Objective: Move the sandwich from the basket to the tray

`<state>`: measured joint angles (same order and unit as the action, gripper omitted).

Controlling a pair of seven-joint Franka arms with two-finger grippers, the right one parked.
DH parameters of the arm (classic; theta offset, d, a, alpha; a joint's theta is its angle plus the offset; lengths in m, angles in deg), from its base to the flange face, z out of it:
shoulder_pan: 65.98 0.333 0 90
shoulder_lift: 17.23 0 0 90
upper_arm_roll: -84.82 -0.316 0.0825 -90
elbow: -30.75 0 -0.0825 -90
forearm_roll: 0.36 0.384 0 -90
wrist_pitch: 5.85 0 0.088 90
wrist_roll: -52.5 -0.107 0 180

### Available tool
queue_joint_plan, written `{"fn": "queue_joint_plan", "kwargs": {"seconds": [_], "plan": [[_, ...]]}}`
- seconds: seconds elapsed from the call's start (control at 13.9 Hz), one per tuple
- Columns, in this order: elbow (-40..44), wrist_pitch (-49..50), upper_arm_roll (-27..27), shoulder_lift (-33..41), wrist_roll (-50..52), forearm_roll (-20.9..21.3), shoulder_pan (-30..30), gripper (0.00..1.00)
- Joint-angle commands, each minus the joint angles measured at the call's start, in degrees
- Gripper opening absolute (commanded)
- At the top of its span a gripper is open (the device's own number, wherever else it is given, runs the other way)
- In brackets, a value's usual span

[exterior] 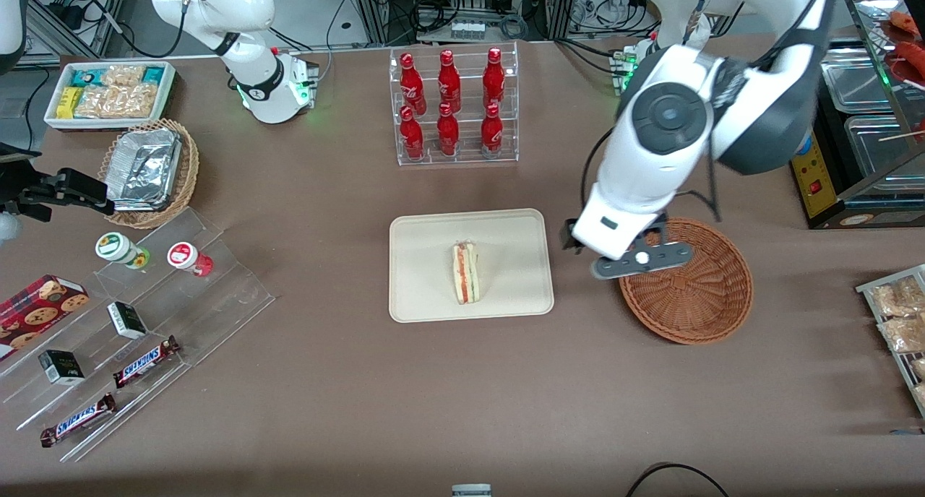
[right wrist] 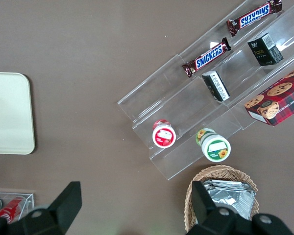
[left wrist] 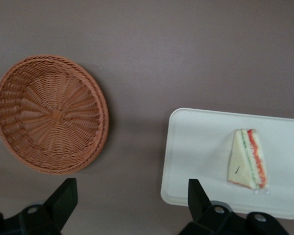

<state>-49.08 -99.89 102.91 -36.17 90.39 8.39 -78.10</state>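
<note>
The table was covered in a brown surface and carried all the items. The tray lay flat near the middle of the table, nearer to the front camera than the clear rack of red bottles. The basket sat on the table beside the tray, toward the working arm's end, close to the tray but not touching it; its woven interior held nothing. The gripper of the left arm hung above the table, over the strip between basket and tray and over the basket's near rim. Its two black fingers stood wide apart, and nothing was held between them. The sandwich rested on the tray, roughly at its centre, with its red-orange and green filling edge showing. In the left wrist view the sandwich lay clear of the tray's rim and well apart from the basket.
</note>
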Motion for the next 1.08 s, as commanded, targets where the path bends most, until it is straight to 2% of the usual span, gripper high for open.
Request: {"fn": "queue_joint_plan", "kwargs": {"seconds": [0.0, 0.58, 0.79, 1.01], "plan": [[-2.1, 3.0, 0.3, 4.0, -5.1, -1.8, 3.7, 0.99], [-8.8, 7.4, 0.0, 14.3, -22.8, -2.7, 11.0, 0.99], [-8.8, 7.6, -5.2, 16.1, -27.1, -5.5, 10.4, 0.99], [-8.9, 8.3, -9.7, 17.6, -34.8, -6.1, 10.2, 0.99]]}}
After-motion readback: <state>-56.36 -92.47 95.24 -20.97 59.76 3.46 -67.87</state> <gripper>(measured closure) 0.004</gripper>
